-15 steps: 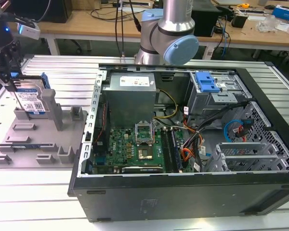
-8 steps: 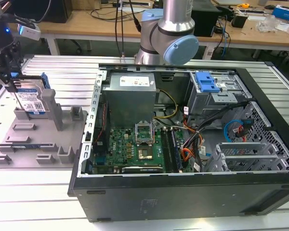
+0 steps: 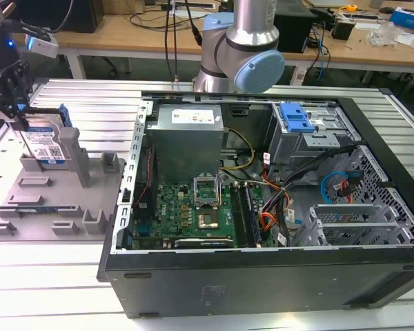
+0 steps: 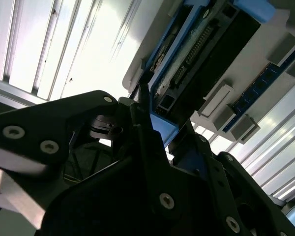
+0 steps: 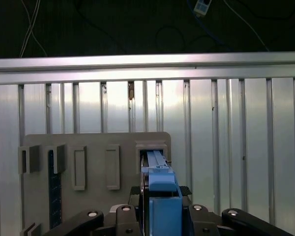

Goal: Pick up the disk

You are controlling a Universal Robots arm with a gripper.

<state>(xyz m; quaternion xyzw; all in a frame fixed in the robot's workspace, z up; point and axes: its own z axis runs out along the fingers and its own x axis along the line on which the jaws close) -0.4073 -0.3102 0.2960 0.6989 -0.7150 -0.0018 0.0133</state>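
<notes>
Disk upright in tray slot, long axis vertical; gripper clamped on it.

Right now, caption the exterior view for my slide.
Gripper at the top edge of the disk standing upright in the grey fixture tray, beside the open computer case.

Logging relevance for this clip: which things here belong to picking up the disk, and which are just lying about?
Job: disk, standing in the fixture tray; pincer at its top edge.
Lying about: open computer case; its blue bracket; motherboard.
</notes>
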